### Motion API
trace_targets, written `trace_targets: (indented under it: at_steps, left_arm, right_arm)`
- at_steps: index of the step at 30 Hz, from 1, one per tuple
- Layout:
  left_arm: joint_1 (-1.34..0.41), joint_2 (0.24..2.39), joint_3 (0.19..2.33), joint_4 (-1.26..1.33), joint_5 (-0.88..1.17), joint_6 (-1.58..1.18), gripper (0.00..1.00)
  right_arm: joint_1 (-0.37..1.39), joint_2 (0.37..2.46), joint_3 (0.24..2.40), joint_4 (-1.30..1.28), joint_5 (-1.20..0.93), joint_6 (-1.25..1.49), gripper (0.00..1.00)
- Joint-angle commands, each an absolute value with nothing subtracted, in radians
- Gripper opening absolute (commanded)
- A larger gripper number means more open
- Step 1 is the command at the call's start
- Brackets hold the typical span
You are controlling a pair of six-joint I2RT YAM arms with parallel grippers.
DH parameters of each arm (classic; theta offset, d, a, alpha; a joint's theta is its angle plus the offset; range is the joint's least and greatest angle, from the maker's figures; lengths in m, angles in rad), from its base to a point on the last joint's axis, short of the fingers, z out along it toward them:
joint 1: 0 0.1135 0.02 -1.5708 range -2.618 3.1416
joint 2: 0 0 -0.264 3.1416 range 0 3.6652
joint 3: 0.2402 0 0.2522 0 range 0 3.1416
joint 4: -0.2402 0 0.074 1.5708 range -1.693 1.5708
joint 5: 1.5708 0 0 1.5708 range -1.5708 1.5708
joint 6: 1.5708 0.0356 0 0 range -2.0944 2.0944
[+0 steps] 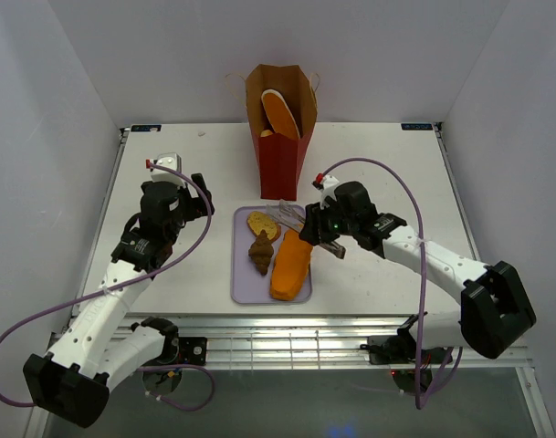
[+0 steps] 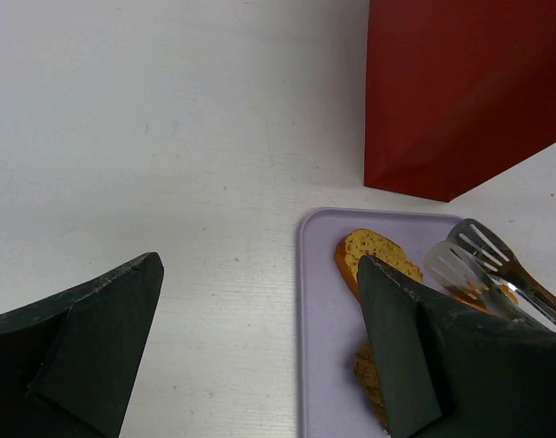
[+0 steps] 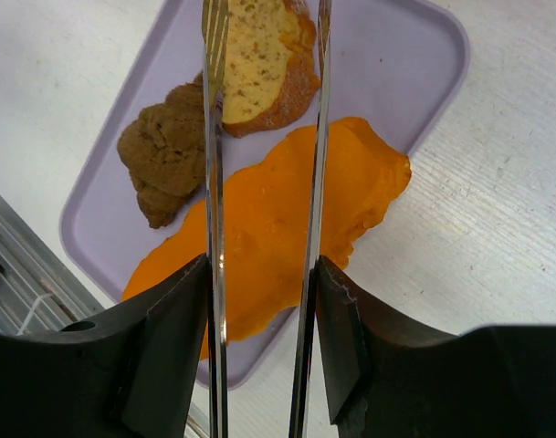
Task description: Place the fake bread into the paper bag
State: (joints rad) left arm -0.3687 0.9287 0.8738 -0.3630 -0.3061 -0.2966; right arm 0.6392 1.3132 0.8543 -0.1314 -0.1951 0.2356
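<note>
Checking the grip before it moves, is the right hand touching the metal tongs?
Touching. In the right wrist view, the right hand has both fingers pressed against the outer sides of the metal tongs, no gap.

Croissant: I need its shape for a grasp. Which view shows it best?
Right wrist: the croissant lies large and clear on the tray. The top view shows it whole but small; the left wrist shows only a sliver beside the left claw.

paper bag (image 1: 279, 160): 1 | lavender tray (image 1: 246, 281): 1 | tongs (image 1: 289, 216): 1 | bread on tray: 3 – orange loaf (image 1: 290, 265), brown croissant (image 1: 260, 252), tan slice (image 1: 262, 224) | bread showing in bag: 2 – orange oval (image 1: 282, 112), small tan-yellow piece | arms: 2 – left arm (image 1: 122, 274), right arm (image 1: 433, 260)
</note>
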Motion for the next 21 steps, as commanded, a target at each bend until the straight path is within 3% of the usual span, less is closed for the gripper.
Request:
trace_targets:
  at_steps: [1,21]
  left_arm:
    - [-0.371,0.899,0.877,-0.354,-0.301,-0.296,0.98]
    - [-0.371,0.887,0.879,-0.356,-0.282,-0.302,0.98]
  right_arm:
    - [0.652,1.353,0.885,-0.095,-0.152,0.244,0.53]
    - [0.692,1.476,0.943,-0.117,-0.118,0.242,0.53]
